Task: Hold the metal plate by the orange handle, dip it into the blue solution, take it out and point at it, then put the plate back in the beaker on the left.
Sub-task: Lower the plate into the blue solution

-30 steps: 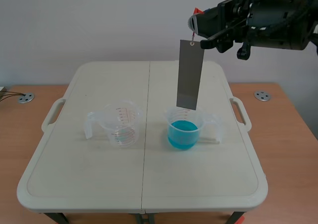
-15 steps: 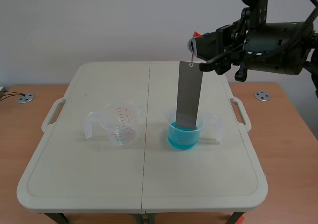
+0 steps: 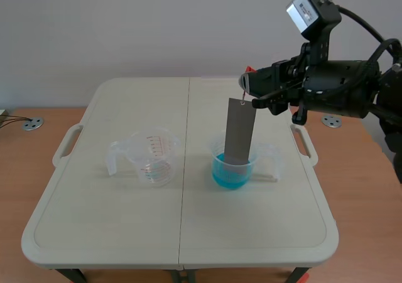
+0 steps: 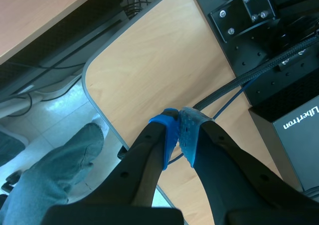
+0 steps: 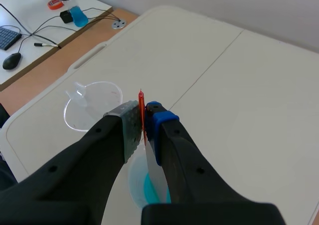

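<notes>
Seemingly dipped plate point(image 3: 239, 131), R gripper point(image 5: 143, 119) holding

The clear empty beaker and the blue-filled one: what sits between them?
Nothing: the scene view shows only bare cream folding table and its centre seam between the clear empty plastic beaker and the beaker of blue solution.

White folding table point(image 3: 94, 233) on wood desk point(image 3: 364, 182) w/ metal discs point(image 3: 31, 124).
</notes>
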